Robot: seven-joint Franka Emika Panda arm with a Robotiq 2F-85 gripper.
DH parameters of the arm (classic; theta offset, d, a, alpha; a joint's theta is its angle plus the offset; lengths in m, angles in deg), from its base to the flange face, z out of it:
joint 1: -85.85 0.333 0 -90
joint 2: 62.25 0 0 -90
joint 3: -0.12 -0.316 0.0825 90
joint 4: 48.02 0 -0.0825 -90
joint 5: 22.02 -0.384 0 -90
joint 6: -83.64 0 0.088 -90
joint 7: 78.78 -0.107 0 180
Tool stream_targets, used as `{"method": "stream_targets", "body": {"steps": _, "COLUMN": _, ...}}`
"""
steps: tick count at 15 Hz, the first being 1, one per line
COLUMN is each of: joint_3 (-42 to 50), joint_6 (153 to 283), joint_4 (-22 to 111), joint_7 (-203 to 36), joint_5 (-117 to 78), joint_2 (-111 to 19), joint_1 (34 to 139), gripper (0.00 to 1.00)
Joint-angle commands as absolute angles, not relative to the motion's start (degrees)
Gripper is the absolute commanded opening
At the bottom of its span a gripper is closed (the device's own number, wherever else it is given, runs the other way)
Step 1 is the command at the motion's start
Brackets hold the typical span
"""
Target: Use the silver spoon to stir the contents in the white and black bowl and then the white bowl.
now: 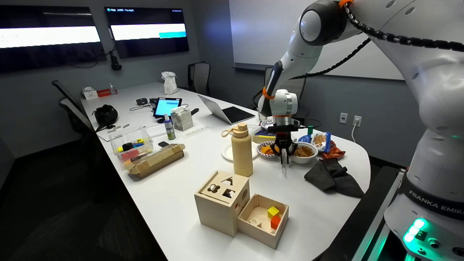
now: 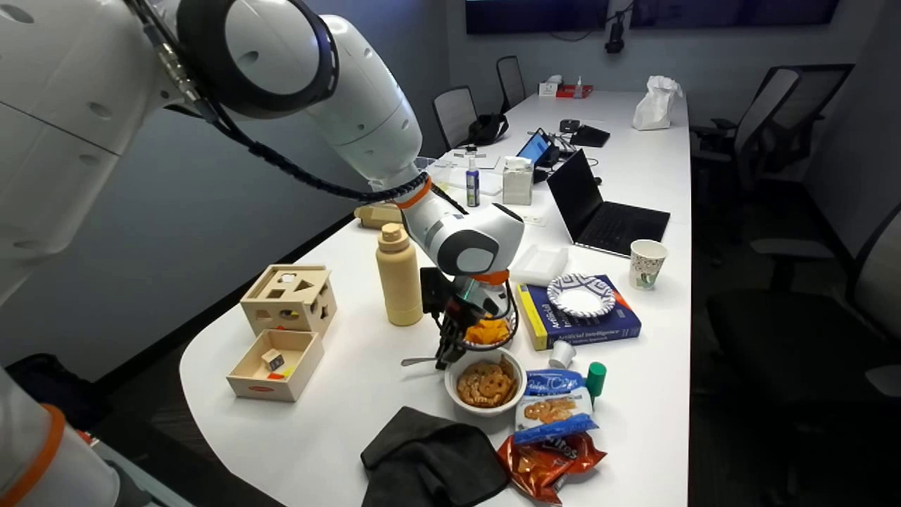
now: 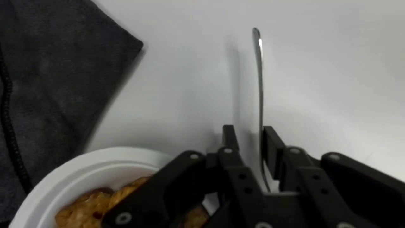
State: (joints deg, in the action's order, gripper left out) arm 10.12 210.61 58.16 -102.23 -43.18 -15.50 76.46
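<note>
The silver spoon (image 3: 260,79) stands between my gripper's (image 3: 248,127) parted fingers in the wrist view. It lies against or close beside the right-hand finger (image 3: 273,148), with a gap to the left-hand one, so the gripper is open around it. Its other end is hidden behind the gripper. In an exterior view the spoon (image 2: 419,361) sticks out past the fingertips over the table. Right beside the gripper is the white bowl (image 2: 480,410), filled with brown cookie-like pieces. The white and black bowl (image 1: 267,156), with orange chips, sits just behind the gripper, partly covered by it.
A tan bottle (image 2: 399,282) rises close to the arm. Near the white bowl lie a dark cloth (image 2: 436,458), a blue snack bag (image 2: 552,408) and a red bag (image 2: 545,468). A wooden shape box (image 2: 320,299) and a blue book (image 2: 598,329) are farther off.
</note>
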Motion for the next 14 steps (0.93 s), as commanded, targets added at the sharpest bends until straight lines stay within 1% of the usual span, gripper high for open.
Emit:
{"method": "stream_targets", "body": {"steps": 1, "joint_3": 10.7, "joint_6": 211.2, "joint_4": 56.4, "joint_7": -104.4, "joint_5": -41.9, "joint_2": -13.8, "joint_1": 77.3, "gripper": 0.6}}
{"method": "stream_targets", "body": {"steps": 3, "joint_3": 10.5, "joint_6": 211.7, "joint_4": 56.3, "joint_7": -104.2, "joint_5": -42.1, "joint_2": -13.7, "joint_1": 77.3, "gripper": 0.74}}
{"method": "stream_targets", "body": {"steps": 4, "joint_3": 10.4, "joint_6": 212.0, "joint_4": 56.5, "joint_7": -104.1, "joint_5": -42.1, "joint_2": -13.9, "joint_1": 77.3, "gripper": 0.83}}
{"method": "stream_targets", "body": {"steps": 6, "joint_3": 10.3, "joint_6": 212.9, "joint_4": 56.9, "joint_7": -103.8, "joint_5": -42.2, "joint_2": -14.5, "joint_1": 77.4, "gripper": 0.9}}
{"method": "stream_targets", "body": {"steps": 9, "joint_3": 9.8, "joint_6": 214.8, "joint_4": 58.2, "joint_7": -102.8, "joint_5": -42.8, "joint_2": -16.3, "joint_1": 77.4, "gripper": 0.93}}
{"method": "stream_targets", "body": {"steps": 10, "joint_3": 9.5, "joint_6": 215.3, "joint_4": 58.8, "joint_7": -102.4, "joint_5": -43.1, "joint_2": -17.1, "joint_1": 77.4, "gripper": 0.96}}
{"method": "stream_targets", "body": {"steps": 12, "joint_3": 8.6, "joint_6": 216.5, "joint_4": 60.0, "joint_7": -101.4, "joint_5": -43.6, "joint_2": -19.0, "joint_1": 77.2, "gripper": 1.0}}
{"method": "stream_targets", "body": {"steps": 14, "joint_3": 8.0, "joint_6": 217.5, "joint_4": 61.3, "joint_7": -100.7, "joint_5": -43.6, "joint_2": -21.1, "joint_1": 77.4, "gripper": 1.0}}
